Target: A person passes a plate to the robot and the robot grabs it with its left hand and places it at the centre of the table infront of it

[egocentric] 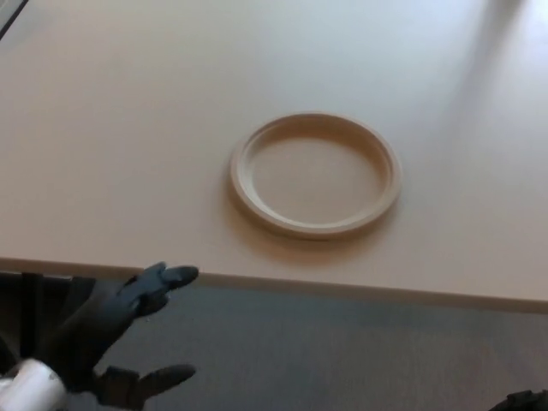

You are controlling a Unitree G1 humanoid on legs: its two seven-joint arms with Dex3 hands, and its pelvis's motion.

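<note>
A round beige plate (315,174) lies flat on the light table (128,128), a little right of the middle of the view and near the front edge. Nothing touches it. My left hand (120,338) is at the bottom left, below the table's front edge and well clear of the plate, its fingers spread apart and holding nothing. A dark bit of my right hand (522,401) shows at the bottom right corner, too little to tell its state.
The table's front edge (342,291) runs across the lower part of the view, with grey floor (342,360) below it. A dark strip shows at the top left corner (7,13).
</note>
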